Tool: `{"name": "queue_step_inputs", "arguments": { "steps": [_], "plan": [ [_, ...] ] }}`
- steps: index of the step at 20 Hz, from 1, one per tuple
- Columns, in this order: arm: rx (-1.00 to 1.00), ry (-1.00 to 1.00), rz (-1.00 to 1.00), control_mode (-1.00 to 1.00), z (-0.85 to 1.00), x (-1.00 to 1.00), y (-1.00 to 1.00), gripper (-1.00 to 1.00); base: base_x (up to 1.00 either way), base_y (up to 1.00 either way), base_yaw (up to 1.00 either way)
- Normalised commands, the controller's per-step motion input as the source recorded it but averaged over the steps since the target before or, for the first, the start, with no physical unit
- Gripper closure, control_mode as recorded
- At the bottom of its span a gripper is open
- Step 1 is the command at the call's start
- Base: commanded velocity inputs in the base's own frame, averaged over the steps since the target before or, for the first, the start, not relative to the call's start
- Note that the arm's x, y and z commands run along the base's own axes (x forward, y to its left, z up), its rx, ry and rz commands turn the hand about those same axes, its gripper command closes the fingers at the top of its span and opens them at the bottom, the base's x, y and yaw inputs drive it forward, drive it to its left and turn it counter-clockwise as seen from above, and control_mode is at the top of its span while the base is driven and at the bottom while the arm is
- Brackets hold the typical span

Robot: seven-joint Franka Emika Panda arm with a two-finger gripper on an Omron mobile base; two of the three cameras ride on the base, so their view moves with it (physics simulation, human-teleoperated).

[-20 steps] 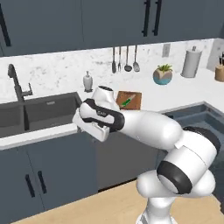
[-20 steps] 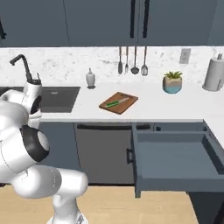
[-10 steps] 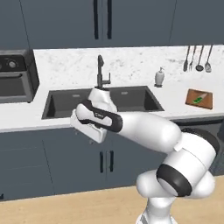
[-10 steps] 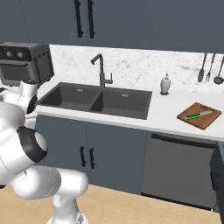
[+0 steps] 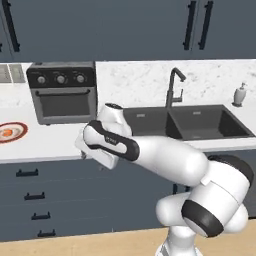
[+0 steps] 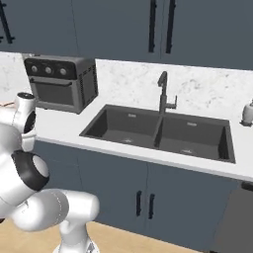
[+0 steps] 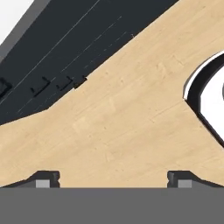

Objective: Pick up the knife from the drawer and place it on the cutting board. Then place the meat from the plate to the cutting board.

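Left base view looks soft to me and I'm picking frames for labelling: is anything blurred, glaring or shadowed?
Left base view: slightly soft all over; the plate with the meat is cut by the left edge; even light, no glare. Right base view: equally soft, faint shading inside the sink. Hand view: sharp floor grain, fingertips wide apart, nothing between them.

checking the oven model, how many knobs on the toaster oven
3, in a row along the top panel of the toaster oven: left knob, middle knob, right knob. The right base view shows three as well.
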Motion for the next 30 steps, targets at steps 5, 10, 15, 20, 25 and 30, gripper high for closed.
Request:
{"name": "queue_step_inputs", "arguments": {
  "steps": [5,10,15,20,25,30],
  "plan": [
    [0.00,0.00,0.00,1.00,0.00,0.00,0.00,-1.00,0.85,1.00,-0.01],
    [0.00,0.00,0.00,1.00,0.00,0.00,0.00,-1.00,0.28,1.00,-0.23],
    [0.00,0.00,0.00,1.00,0.00,0.00,0.00,-1.00,0.01,1.00,-0.36],
    [0.00,0.00,0.00,1.00,0.00,0.00,0.00,-1.00,0.27,1.00,-0.34],
    [0.00,0.00,0.00,1.00,0.00,0.00,0.00,-1.00,0.38,0.82,-0.20],
    [0.00,0.01,0.02,-1.00,-0.11,0.18,-0.28,-1.00,0.18,0.09,-0.01]
  ]
}}
